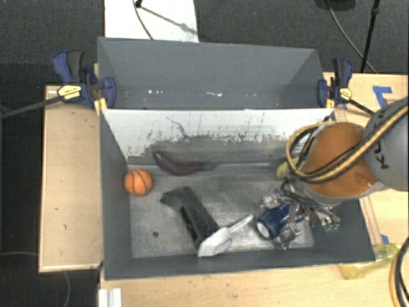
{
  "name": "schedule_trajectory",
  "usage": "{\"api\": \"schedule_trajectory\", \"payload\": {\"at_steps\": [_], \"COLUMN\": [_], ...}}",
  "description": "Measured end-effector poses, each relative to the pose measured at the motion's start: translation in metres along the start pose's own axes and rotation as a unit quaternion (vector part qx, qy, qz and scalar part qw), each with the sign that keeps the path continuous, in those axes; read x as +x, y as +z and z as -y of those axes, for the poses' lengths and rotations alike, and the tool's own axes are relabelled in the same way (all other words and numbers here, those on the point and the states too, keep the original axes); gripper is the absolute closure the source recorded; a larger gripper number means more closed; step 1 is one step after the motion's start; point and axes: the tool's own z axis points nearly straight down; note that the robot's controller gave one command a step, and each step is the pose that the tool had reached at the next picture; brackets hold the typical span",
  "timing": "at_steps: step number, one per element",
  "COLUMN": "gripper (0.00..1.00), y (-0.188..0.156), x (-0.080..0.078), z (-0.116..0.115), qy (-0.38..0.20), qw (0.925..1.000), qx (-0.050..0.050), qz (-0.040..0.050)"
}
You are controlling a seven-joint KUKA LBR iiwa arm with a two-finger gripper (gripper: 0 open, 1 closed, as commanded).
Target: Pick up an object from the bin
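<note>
Gripper low in the bin's front right | over a small dark blue object | grip state: cannot tell | white piece just left

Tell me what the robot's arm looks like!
The arm is grey with dark lettering. Its wrist wears a round orange cover, like a ball, with black and yellow cables looping round it. The gripper below is silvery metal.

A small dark blue object, rounded and glossy, lies on the floor of the bin near its front right corner, directly beneath the pincer.
</note>
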Motion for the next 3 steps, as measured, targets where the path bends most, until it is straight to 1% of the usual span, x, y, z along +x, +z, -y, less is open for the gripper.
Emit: {"api": "schedule_trajectory", "payload": {"at_steps": [1, 2, 3], "gripper": [1.0, 1.0, 1.0], "y": [0.0, -0.125, -0.125], "x": [0.0, -0.013, -0.013], "z": [0.0, -0.005, -0.005], "qy": [0.0, 0.003, 0.003], "qw": [1.0, 1.0, 1.0], "qx": [0.0, -0.002, -0.002], "qz": [0.0, -0.0024, -0.0025]}}
